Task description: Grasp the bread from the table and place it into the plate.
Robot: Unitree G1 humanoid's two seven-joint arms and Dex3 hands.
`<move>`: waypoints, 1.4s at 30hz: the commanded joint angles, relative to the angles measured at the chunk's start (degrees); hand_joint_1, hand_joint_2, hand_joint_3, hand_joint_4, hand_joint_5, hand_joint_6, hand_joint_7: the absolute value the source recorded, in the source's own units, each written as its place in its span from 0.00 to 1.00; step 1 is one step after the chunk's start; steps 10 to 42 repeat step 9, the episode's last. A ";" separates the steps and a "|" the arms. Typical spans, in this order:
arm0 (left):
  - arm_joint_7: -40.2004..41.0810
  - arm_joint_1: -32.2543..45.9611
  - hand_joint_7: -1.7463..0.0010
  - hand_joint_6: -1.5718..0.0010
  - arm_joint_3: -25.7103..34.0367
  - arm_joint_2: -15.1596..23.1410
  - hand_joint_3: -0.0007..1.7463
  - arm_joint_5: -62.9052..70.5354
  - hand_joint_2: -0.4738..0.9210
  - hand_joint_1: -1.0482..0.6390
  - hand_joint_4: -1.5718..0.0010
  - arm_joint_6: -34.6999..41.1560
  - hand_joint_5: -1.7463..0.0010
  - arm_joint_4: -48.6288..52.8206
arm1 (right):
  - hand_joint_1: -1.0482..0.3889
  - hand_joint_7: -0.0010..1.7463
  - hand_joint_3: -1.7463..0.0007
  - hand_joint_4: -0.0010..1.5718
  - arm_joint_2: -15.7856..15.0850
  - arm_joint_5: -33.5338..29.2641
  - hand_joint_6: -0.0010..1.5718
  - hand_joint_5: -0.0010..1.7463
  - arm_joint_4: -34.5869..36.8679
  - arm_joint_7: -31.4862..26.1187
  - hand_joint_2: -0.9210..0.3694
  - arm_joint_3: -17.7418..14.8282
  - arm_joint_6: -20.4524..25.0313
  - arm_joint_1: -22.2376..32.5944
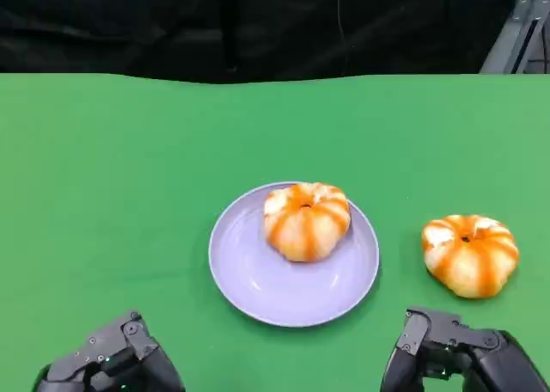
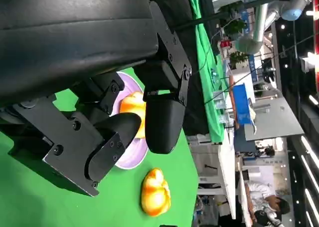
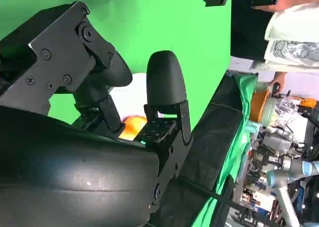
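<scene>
One bun already sits in the plate; 2nd bun lies on the bench just right of it, apart from the rim. Right hand low, near that bun, fingers nearly closed, holding nothing — same w/ left hand. Risks, as I judge: round bun may roll off a shallow grip, or get dropped on the 1st bun & knock it out.

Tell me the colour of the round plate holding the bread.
Pale lavender round plate, clearest in the head view.
</scene>
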 commanded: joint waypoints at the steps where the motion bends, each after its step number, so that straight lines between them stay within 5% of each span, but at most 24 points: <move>1: -0.71 -0.78 0.09 0.47 0.74 0.90 0.81 -1.17 0.62 0.59 0.40 0.12 0.00 0.67 | 0.76 0.80 0.20 0.55 -0.08 0.30 0.50 0.94 0.25 -0.04 0.46 0.07 0.28 -0.48; 42: -1.34 -1.99 0.10 0.47 1.42 1.35 0.80 -1.67 0.63 0.58 0.41 0.28 0.00 1.51 | 0.79 0.81 0.18 0.55 0.18 0.32 0.49 0.95 0.73 -0.12 0.46 0.38 0.76 -1.40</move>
